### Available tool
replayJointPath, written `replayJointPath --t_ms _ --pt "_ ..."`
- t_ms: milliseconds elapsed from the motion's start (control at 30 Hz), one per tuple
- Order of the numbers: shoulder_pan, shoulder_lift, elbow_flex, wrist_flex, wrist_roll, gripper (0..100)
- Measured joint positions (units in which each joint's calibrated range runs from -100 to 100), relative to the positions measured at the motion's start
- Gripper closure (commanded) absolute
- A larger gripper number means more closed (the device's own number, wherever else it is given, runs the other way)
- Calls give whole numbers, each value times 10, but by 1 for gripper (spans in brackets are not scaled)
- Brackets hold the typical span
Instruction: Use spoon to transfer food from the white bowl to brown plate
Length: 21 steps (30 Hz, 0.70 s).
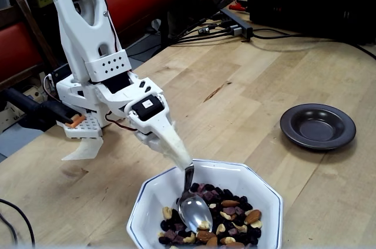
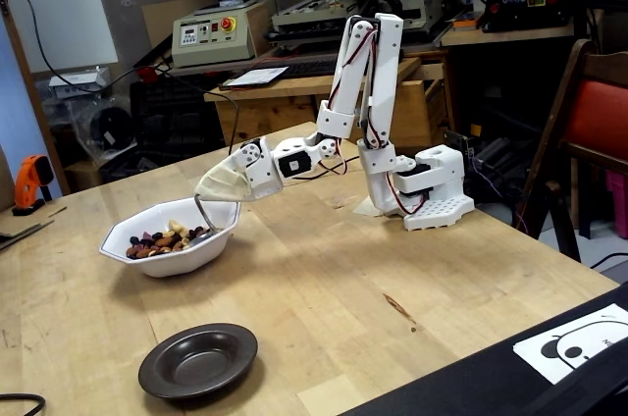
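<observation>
From my station I saw the arm folded low over the wooden table, its white tip reaching down over the far rim of the white bowl. The spoon was fixed into that tip, where a gripper would normally end. I saw no separate fingers, so I could not tell how far open it was, only that the handle sat firmly in the white cone.

The spoon's oval bowl lay face up on top of the food, with a nut or two resting in it. In the other fixed view, the handle dropped steeply from the tip into the bowl, which sat left of the arm's base.

The food, a mix of almonds, cashews and dark raisins, was all in the white bowl. The brown plate stood well apart from the bowl with nothing showing in it; in the other fixed view the plate sat nearer the camera than the bowl.
</observation>
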Motion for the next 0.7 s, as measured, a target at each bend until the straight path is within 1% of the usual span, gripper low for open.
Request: replayJointPath --t_ms 700 --pt "-1 1 0 -6 0 96"
